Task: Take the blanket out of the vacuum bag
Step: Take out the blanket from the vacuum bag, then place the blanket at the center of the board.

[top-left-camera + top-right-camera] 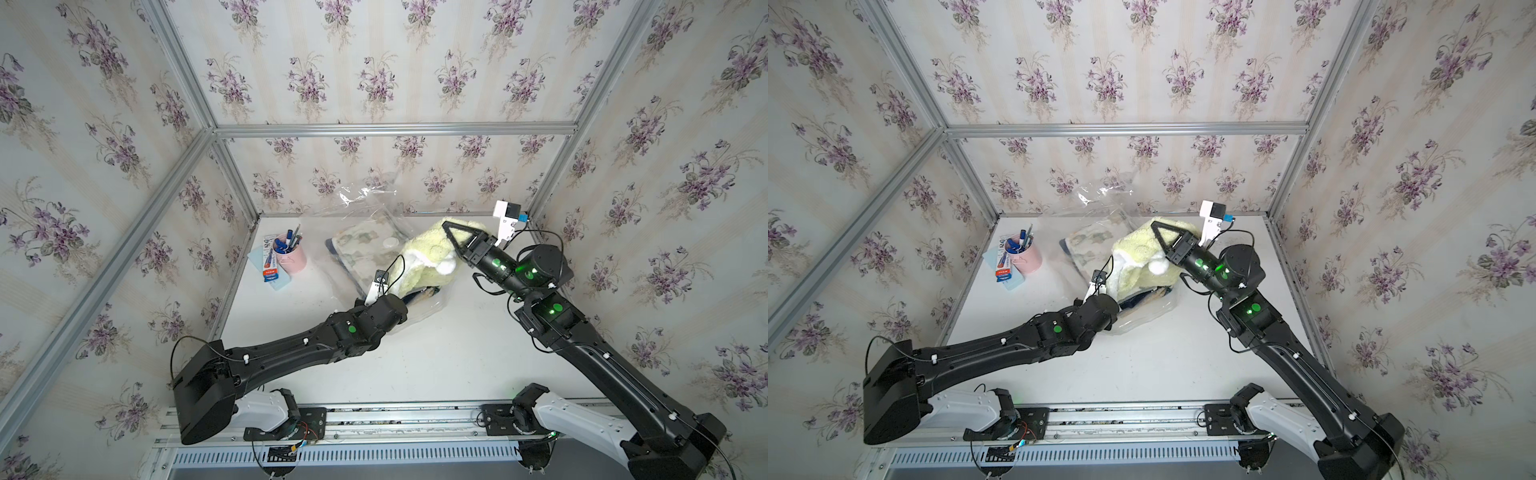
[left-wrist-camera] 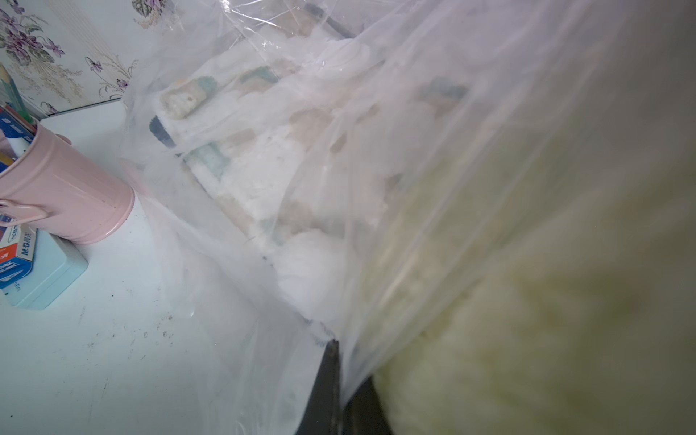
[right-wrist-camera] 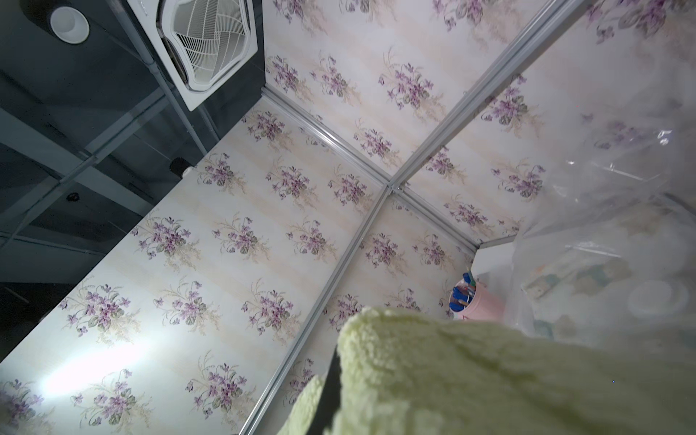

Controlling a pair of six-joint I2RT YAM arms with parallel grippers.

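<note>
While the left gripper (image 2: 341,380) is pinched shut on a sheet of the vacuum bag (image 1: 361,195), with the clear plastic running up from between its two dark fingers (image 2: 325,376) in the left wrist view, the right gripper (image 1: 448,227) is closed on the pale yellow fleecy blanket (image 1: 419,257). Both top views show that blanket bunched in a raised mound on the side of the pink pen cup (image 1: 291,259) toward the right arm. It is well apart from the cup, with most of the bag lying between the two. How much of the blanket is inside the plastic is hard to tell; its lower part seems to sit in the bag's opening. The bag rests on the white table (image 1: 415,365) just beside the cup, its far edge standing up crinkled in front of the flowered wall. Through the plastic shows a second, folded cloth (image 1: 361,245) with beige and green patches, lying flat in the part of the bag nearest the cup. A round white valve disc (image 1: 390,243) sits on the bag's face over that cloth. The cup, full of pens, stands beside a light blue box (image 1: 276,280). In the right wrist view the blanket drapes over one dark finger (image 3: 327,395) of the right gripper
</note>
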